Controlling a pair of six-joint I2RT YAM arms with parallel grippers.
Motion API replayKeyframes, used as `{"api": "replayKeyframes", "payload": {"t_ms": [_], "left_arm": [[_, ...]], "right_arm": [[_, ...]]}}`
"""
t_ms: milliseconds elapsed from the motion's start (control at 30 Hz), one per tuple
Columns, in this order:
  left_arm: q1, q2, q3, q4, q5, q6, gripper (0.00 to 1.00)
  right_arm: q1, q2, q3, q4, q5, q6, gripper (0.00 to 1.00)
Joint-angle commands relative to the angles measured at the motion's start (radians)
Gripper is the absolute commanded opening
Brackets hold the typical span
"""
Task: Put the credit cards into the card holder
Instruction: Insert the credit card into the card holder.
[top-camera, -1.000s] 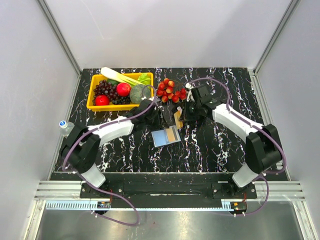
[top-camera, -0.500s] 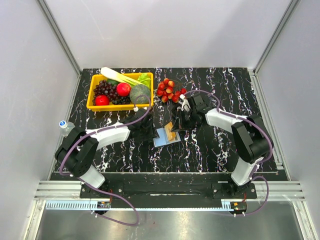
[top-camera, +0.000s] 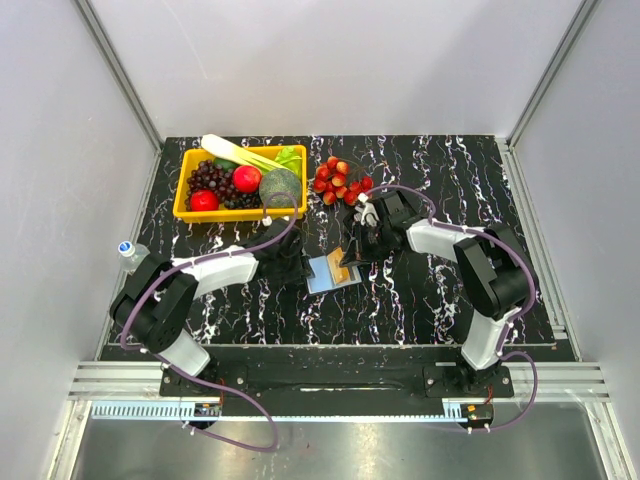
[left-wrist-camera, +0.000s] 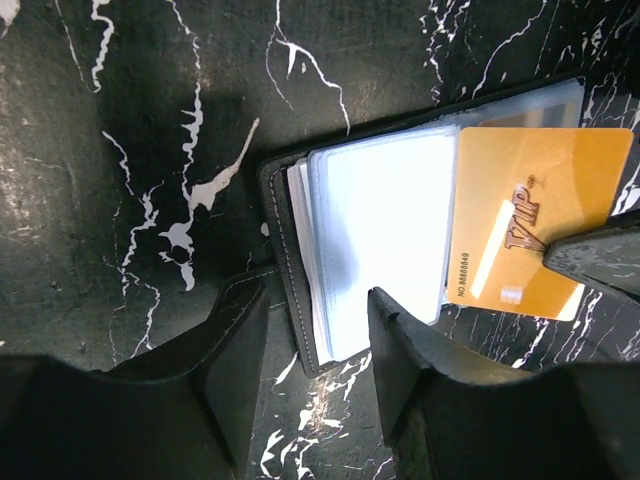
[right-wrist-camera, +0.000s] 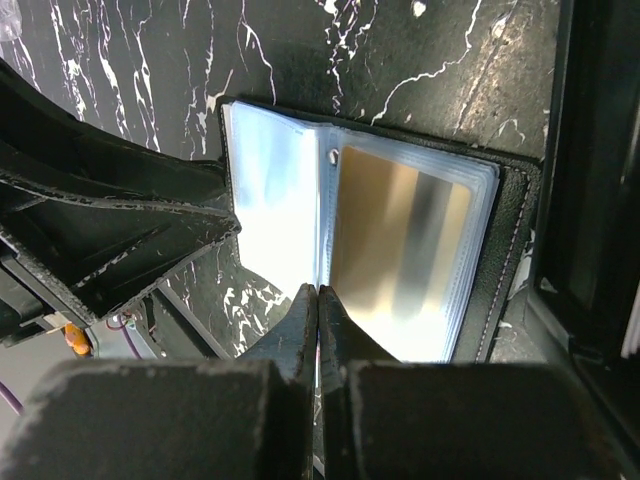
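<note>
Black-fingered, the left claw (left-wrist-camera: 318, 300) stands part open, its jaws straddling an outer left corner of the card holder (left-wrist-camera: 375, 240) without visibly clamping it. The right claw (right-wrist-camera: 318, 300) is pinched fully shut. In the left wrist view its tip seems to nip the outer edge of the gold card (left-wrist-camera: 530, 215). That card lies slanted over the right-hand page of clear sleeves and reaches past the holder's edge. As far as I can tell it is not yet in a pocket. The holder lies open and flat around the middle of the desk (left-wrist-camera: 130, 120), a little nearer the near edge than the far one.

I judge the card light, stiff and slick. A thin edge grip suits it, but it could pivot or slip if pushed hard. The sleeves look soft and floppy, and the holder looks light enough to skid. It likely needs pinning at its black cover along the outer edge while the card goes in.
</note>
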Motion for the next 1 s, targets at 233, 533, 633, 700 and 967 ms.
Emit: {"api": "replayKeyframes", "payload": {"t_ms": [233,533,633,700,967], "left_arm": [[0.02,0.04,-0.012,0.086,0.075,-0.011,0.45],[0.028,0.063,-0.014,0.096,0.091,-0.012,0.44],[0.028,0.067,-0.014,0.099,0.094,-0.014,0.43],[0.029,0.07,-0.018,0.103,0.095,-0.015,0.43],[0.028,0.073,-0.027,0.12,0.107,-0.022,0.42]], "right_arm": [[-0.002,0.067,-0.023,0.097,-0.072,0.037,0.0],[-0.001,0.109,-0.026,0.118,-0.101,0.047,0.0],[0.002,0.123,-0.025,0.092,-0.118,0.037,0.0],[0.007,0.119,-0.034,0.081,-0.107,0.031,0.0],[0.031,0.14,-0.009,0.035,-0.075,0.014,0.0]]}}
